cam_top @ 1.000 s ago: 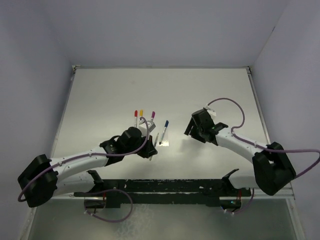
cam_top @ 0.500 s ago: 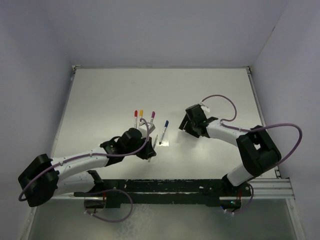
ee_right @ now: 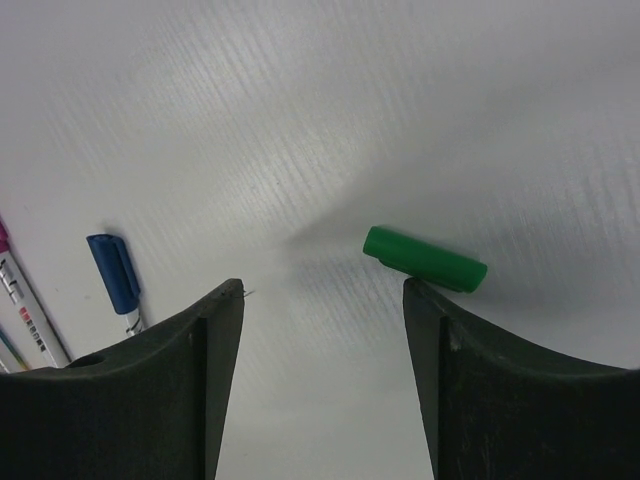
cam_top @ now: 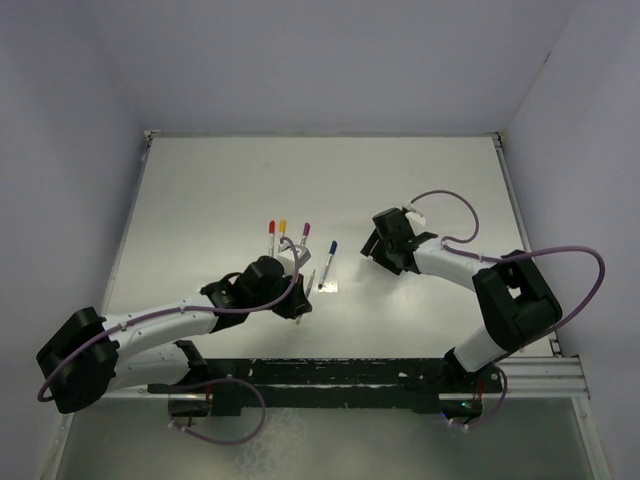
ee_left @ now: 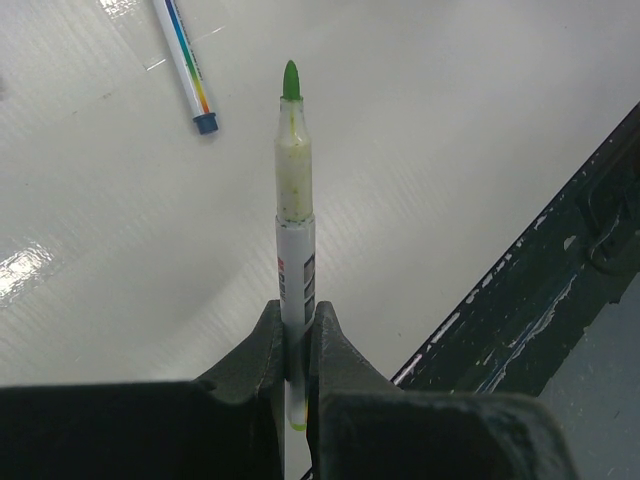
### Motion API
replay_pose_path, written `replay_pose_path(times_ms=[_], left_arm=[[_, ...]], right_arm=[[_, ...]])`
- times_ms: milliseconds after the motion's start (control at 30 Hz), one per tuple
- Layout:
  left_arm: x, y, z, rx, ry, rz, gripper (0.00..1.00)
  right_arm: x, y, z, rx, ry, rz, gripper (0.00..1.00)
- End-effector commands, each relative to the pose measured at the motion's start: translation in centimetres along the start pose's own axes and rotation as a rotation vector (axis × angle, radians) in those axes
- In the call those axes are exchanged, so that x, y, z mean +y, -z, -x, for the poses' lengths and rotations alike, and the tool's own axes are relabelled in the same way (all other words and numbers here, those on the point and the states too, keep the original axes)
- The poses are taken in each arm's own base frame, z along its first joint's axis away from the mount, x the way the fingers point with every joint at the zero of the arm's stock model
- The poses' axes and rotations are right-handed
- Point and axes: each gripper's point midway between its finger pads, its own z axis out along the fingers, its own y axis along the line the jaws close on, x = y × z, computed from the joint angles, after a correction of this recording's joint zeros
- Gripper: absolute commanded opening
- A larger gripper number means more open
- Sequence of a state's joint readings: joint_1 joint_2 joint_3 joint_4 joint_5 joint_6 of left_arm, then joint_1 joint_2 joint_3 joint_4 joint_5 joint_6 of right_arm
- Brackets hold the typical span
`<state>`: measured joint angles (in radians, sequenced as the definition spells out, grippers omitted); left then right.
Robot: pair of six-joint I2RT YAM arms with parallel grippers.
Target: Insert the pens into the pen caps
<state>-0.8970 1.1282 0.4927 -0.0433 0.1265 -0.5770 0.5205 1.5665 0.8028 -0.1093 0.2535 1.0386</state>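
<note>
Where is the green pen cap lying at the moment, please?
In the right wrist view the green cap lies flat on the table just ahead of the open right claw, by its right-hand finger; the blue-capped pen lies further left.

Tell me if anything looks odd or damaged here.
The green pen clamped in the left gripper has green ink smeared over its pale neck below the tip. The green cap lies loose on its side under the open right gripper.
</note>
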Motion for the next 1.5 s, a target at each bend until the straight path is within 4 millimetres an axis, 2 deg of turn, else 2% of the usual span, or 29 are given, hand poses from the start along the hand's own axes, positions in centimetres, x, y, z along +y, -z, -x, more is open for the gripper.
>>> replay_pose_path(times_ms=[0,300,600,967,1100,1133,1167,1200,1333,1467], left_arm=[[-0.8,0.1,1.9,-0.057,-0.047,-0.027,0.0],[-1.0,0.1,1.8,-0.059,-0.049,-0.037,0.0],[-1.0,0.1,1.8,-0.06,-0.046,-0.04,0.0],[-0.8,0.0,1.7,-0.061,-0.049,-0.033,0.0],[-0.6,0.1,1.8,-0.067,-0.051,-0.021,0.0],[-0.5,0.1,1.8,-0.068,-0.051,-0.019,0.0],[-0.5,0.2,1.9,-0.071,-0.052,-0.017,0.0],[-0.5,0.2,1.9,-0.072,-0.053,-0.015,0.0],[-0.5,0.2,1.9,-0.073,-0.051,-0.015,0.0],[-0.5,0.1,1.8,-0.074,-0.048,-0.019,0.0]], right_arm=[[-2.4,0.6,0.5,-0.043,-0.042,-0.094,0.67],[-3.6,0.9,1.7,-0.099,-0.068,-0.155,0.68],[-3.2,-0.9,2.9,-0.093,-0.053,-0.187,0.67],[-1.4,-3.9,2.3,-0.021,-0.019,-0.139,0.67],[0.1,-5.3,2.1,0.018,0.026,-0.1,0.66],[-0.1,-5.8,1.7,0.036,0.04,-0.106,0.65],[1.0,-5.9,2.3,0.031,0.043,-0.086,0.65],[1.1,-6.2,2.3,0.037,0.048,-0.09,0.65],[0.4,-6.3,2.4,0.026,0.049,-0.129,0.65],[-1.0,-5.4,3.4,-0.032,0.052,-0.181,0.65]])
